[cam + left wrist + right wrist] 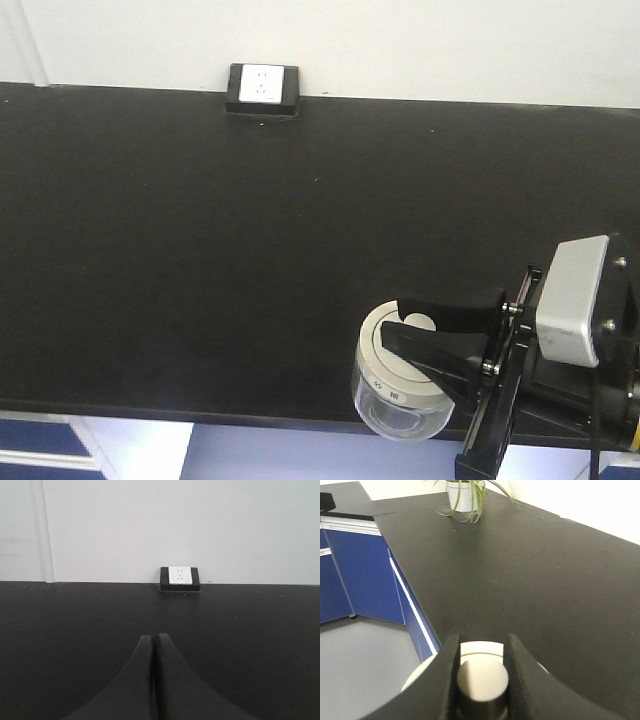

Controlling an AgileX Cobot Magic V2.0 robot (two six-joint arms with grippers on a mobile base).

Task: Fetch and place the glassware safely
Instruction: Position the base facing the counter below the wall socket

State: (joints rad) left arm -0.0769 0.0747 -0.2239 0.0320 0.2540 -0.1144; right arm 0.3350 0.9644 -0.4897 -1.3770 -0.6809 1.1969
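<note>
The glass jar (400,395) is small, squat and clear, with a round off-white lid and a central knob (482,680). It is at the front edge of the black counter (200,250), partly over the edge. My right gripper (425,318) is shut on the lid's knob, one finger on each side of it. In the right wrist view the fingers (447,670) clamp the knob and hide most of the lid. My left gripper (153,639) is shut and empty, over bare counter, and is out of the front view.
A white wall socket in a black frame (262,90) sits at the counter's back edge, also in the left wrist view (180,577). A potted plant (465,495) stands far along the counter. Blue cabinets (365,575) and grey floor lie below the edge.
</note>
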